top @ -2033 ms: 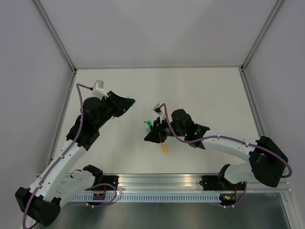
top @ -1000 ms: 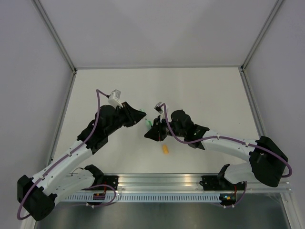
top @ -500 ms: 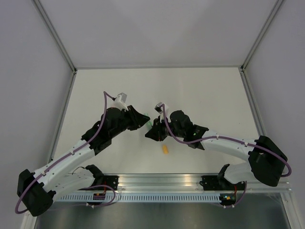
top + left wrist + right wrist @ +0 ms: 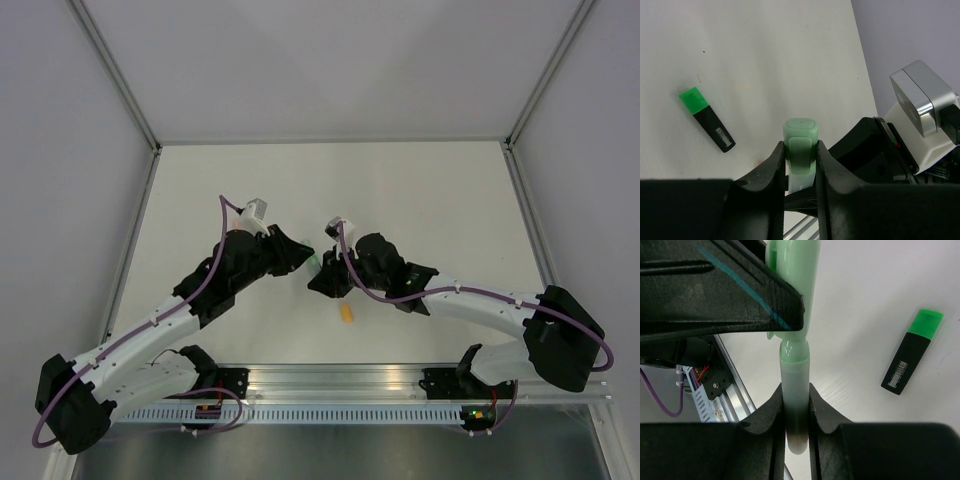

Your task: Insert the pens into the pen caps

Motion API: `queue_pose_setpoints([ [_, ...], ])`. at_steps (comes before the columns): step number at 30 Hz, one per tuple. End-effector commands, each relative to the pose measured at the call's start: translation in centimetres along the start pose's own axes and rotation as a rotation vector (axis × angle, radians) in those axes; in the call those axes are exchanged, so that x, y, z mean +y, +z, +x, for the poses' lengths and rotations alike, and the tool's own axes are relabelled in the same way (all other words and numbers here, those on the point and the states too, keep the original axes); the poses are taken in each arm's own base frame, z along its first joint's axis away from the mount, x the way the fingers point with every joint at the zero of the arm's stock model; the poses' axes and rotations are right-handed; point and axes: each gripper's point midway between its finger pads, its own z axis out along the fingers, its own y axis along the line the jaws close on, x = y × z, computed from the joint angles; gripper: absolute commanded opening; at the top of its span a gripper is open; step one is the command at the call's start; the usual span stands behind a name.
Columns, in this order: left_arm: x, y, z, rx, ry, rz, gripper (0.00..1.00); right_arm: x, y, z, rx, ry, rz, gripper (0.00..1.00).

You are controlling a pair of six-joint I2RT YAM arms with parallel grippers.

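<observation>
Hard to read from above: only a sliver of green between the two black wrists, with the contact point buried under them. Cannot tell there whether the orange-yellow piece (image 4: 346,314), lying loose on the counter (image 4: 420,190) just in front of the right wrist, is a cap or a pen; too small. No sight of the black marker (image 4: 710,122) in that view; found only in the wrist views, flat on the counter, green end up-left from the left wrist, apart from both pincers.

Left pincer (image 4: 800,150): closed narrow on the pale green cap (image 4: 801,134), one finger on each side, closed end of the cap towards the camera, lower part cut off behind the fingers. Right pincer (image 4: 796,390): clamped on the pale green pen (image 4: 794,370) low on its barrel, the tail end blurred and partly hidden between the fingers. From the right wrist, pen in line with the cap and its front end at the cap's mouth; cannot tell how deep, since a black left finger (image 4: 725,285) covers that side.

Left arm (image 4: 170,320) stretched diagonally up and right from its base, right arm (image 4: 470,300) reaching left across the counter, wrists nearly nose to nose at centre, above the counter.
</observation>
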Motion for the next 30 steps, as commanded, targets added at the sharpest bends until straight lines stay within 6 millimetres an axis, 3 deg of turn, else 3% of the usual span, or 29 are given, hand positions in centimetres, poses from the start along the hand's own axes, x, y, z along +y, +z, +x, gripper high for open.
queue_pose_setpoints([
  [1, -0.7, -0.6, 1.9, 0.069, 0.059, 0.083, 0.32, -0.2, -0.4, -3.1, -0.112, -0.036, 0.033, 0.00],
  [9, -1.2, -0.9, 2.4, 0.087, 0.043, 0.120, 0.35, -0.2, -0.5, -3.3, -0.129, -0.037, 0.030, 0.00],
  [15, -1.1, -1.1, 2.5, 0.090, 0.060, 0.124, 0.60, -0.1, -0.7, -3.3, -0.133, -0.048, 0.025, 0.00],
  [18, -2.0, -2.0, 2.1, 0.081, 0.086, 0.165, 0.73, 0.1, -0.8, -3.4, -0.137, -0.053, 0.017, 0.00],
  [20, -3.2, -3.0, 1.8, 0.083, 0.158, 0.223, 0.79, 0.7, -1.2, -3.8, -0.144, -0.061, -0.007, 0.00],
  [24, -4.8, -4.6, 0.7, 0.058, 0.256, 0.293, 0.80, 3.1, -2.5, -4.3, -0.147, -0.093, -0.113, 0.00],
  [30, -9.1, -8.0, -3.0, -0.055, 0.291, 0.401, 0.80, 7.2, -4.6, -4.2, -0.147, -0.117, -0.330, 0.00],
])
